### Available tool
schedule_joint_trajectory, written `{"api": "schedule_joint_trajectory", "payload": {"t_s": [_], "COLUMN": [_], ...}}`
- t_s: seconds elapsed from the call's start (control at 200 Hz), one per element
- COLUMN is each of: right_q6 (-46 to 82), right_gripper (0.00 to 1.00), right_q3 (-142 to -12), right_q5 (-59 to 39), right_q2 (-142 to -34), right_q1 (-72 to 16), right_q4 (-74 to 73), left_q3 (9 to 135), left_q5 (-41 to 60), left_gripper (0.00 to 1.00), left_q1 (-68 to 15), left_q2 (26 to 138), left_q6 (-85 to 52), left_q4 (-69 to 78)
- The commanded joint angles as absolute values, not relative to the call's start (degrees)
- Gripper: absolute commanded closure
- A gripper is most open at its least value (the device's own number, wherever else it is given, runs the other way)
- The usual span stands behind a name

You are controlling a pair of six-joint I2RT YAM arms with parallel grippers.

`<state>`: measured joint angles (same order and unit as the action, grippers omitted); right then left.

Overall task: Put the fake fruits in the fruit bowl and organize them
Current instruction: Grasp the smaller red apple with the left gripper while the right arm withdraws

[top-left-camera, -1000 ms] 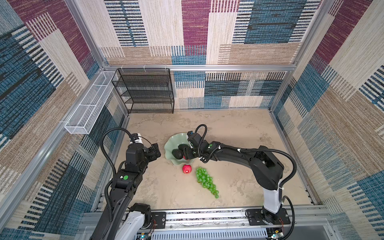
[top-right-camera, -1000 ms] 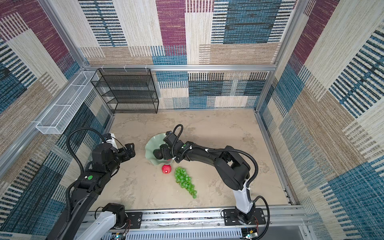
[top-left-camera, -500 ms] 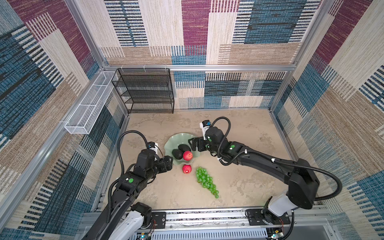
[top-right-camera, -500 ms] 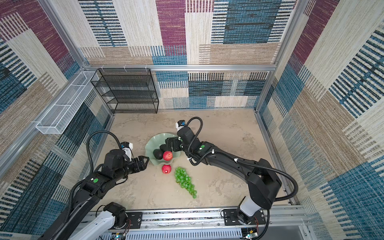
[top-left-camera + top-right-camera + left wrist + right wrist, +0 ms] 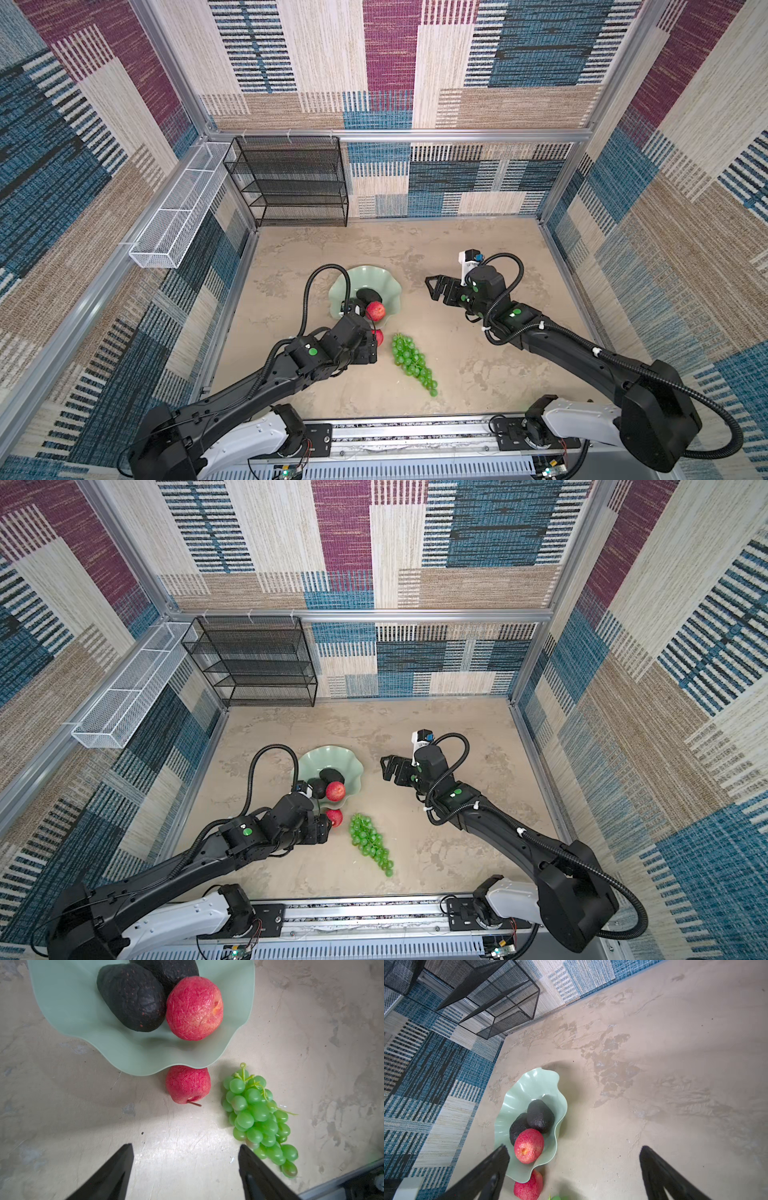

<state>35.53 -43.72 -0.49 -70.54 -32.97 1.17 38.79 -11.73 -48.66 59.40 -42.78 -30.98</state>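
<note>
L jaws & R jaws spread, both empty.
L jaws face wrinkly red apple (image 5: pixel 188 1084) on counter (image 5: pixel 62 1126), partly under wavy rim of glossy mint bowl (image 5: pixel 68 1012); in bowl: 2 bumpy black avocados (image 5: pixel 131 997), 2nd apple (image 5: pixel 194 1008) (matte skin); green grapes (image 5: pixel 257 1118) beside.

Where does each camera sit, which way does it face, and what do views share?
Top views: high over the front rail, looking down at the table; left arm, right arm show.
Left wrist: looks past the open left gripper at the loose apple, grapes, fruit bowl.
Right wrist: looks past the open right gripper over the bowl toward the black rack.
Shared: both wrists see the bowl's avocados.
</note>
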Motion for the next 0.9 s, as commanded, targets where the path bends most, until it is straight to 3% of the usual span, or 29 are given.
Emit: {"api": "schedule_joint_trajectory", "payload": {"t_s": [0.0,0.896], "right_q6": [35.67,33.22], "right_gripper": [0.0,0.0], "right_q3": [-43.02,-41.63], "right_q5": [-0.93,-2.46], "right_q2": [-69.53,-69.04], "right_q1": [-32.56,-29.55], "right_q4": [-1.41,-2.33], "left_q3": [39.59,49.42], "left_q5": [-13.67,-14.02], "left_gripper": [0.17,0.18], "left_q1": [-48.95,-48.28], "left_q2": [62.18,84.99], "left_q6": [-44.11,-45.05], "left_q4": [-27.38,-26.97]}}
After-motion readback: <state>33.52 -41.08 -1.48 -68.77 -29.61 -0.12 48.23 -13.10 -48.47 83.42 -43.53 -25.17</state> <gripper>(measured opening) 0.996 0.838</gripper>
